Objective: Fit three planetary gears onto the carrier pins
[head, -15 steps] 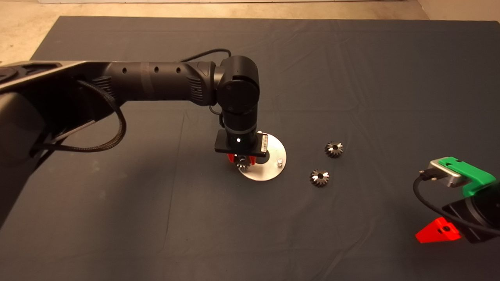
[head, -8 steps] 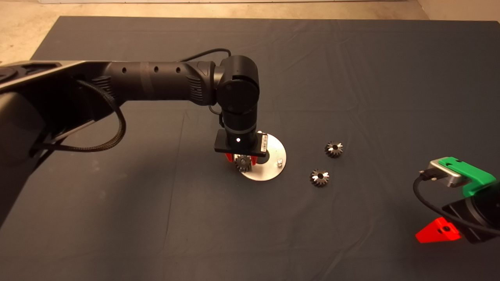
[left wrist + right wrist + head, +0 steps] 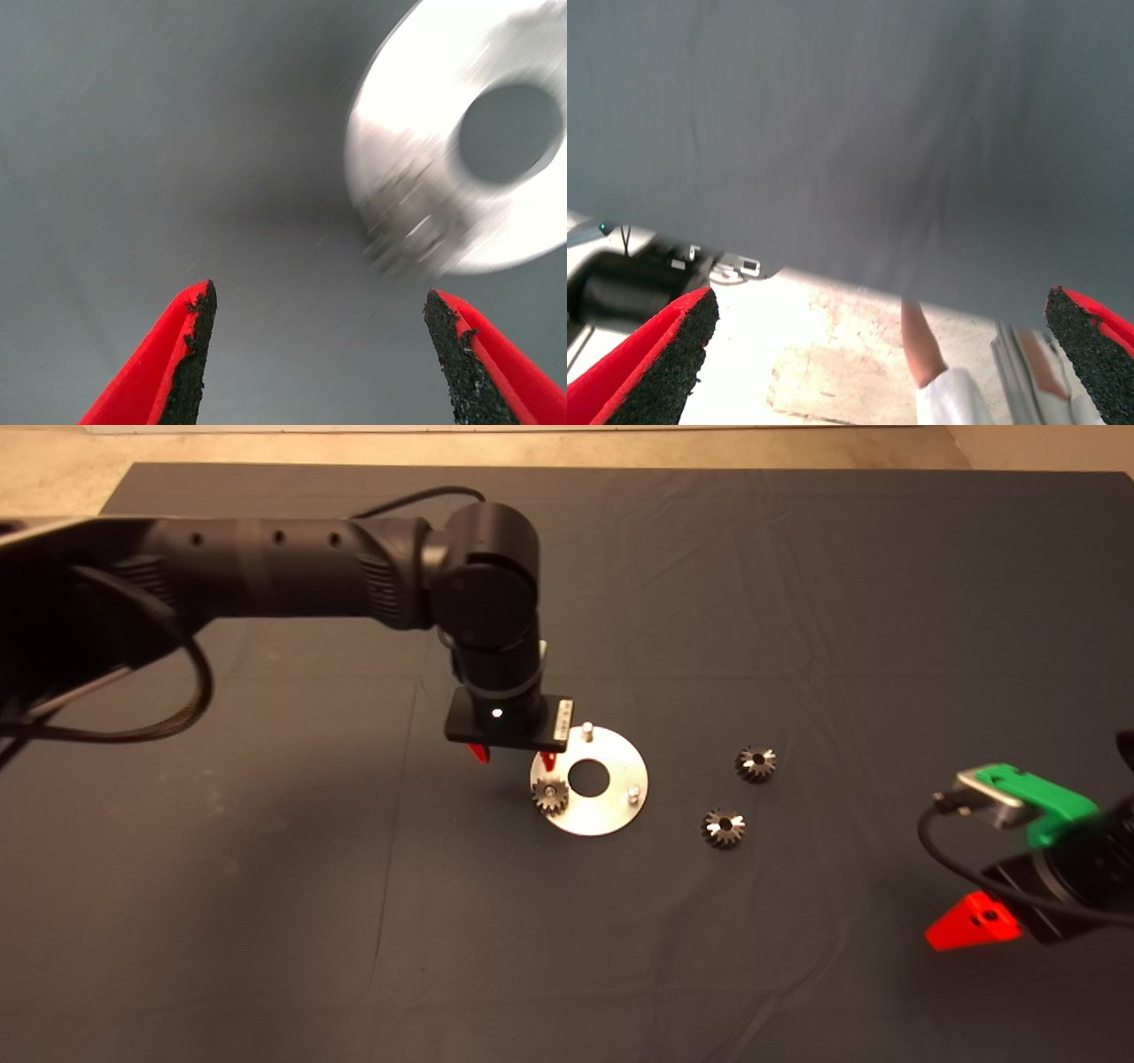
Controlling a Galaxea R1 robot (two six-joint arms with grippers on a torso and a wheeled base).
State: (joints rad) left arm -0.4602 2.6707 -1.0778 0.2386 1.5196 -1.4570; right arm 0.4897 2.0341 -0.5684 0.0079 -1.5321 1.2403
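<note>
While one gear (image 3: pixel 550 795) sits on a pin of the round plate (image 3: pixel 611 815), the left gripper (image 3: pixel 514 757) hangs beside it, jaws wide and empty; the right gripper (image 3: pixel 974 926), apart, is moving, jaws wide.

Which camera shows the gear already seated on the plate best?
The head view: the mounted gear sits sharply on the round plate, clear of the left claw. The left wrist view shows it smeared; the right wrist view misses it.

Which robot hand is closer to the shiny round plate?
Left. The left gripper hovers open just beside the round plate; the right gripper is moving far off at the mat's lower right edge.
</note>
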